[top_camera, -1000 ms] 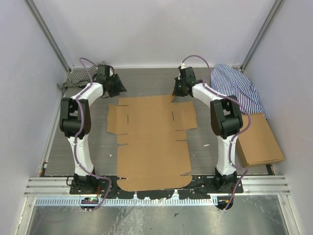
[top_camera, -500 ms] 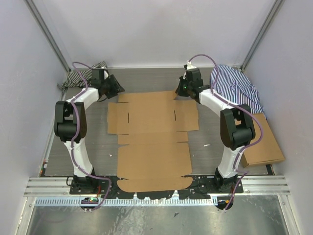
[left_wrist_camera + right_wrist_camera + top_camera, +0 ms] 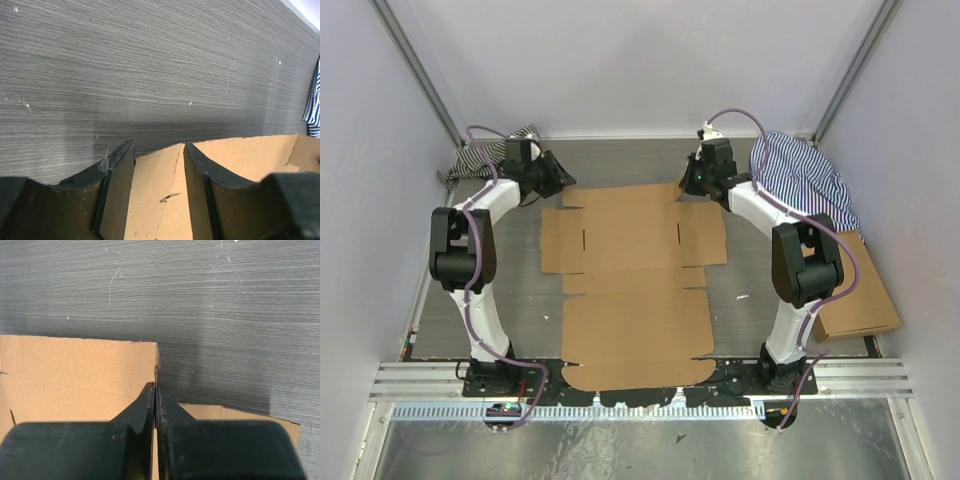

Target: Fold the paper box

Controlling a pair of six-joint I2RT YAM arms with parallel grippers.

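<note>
At far edge of paper box (image 3: 635, 270), left jaws parted astride a corner, right jaws clenched at its rim

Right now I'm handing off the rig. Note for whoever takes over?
Left gripper: open, straddling the far left corner of the paper box.
Right gripper: shut at the box's far right slit; can't tell if it pinches cardboard.
Paper box: a flat sheet in the top view.
Done: both grippers are at the far edge.
Left: every fold.
</note>
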